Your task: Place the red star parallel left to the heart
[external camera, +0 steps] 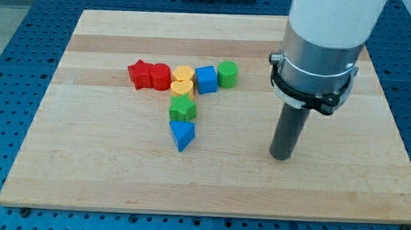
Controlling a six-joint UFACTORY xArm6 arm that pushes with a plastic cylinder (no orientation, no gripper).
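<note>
The red star (pixel 140 74) lies at the left end of a cluster of blocks on the wooden board (pixel 83 165). It touches a second red block (pixel 160 77) on its right. To the right of these are two yellow blocks, one (pixel 183 74) above the other (pixel 182 88). I cannot tell which of them is the heart. My tip (pixel 281 157) rests on the board far to the right of the cluster and below it, touching no block.
A blue cube (pixel 206 80) and a green cylinder (pixel 227 73) sit to the right of the yellow blocks. A green star (pixel 182 109) and a blue triangle (pixel 182 135) lie below them. A blue perforated table surrounds the board.
</note>
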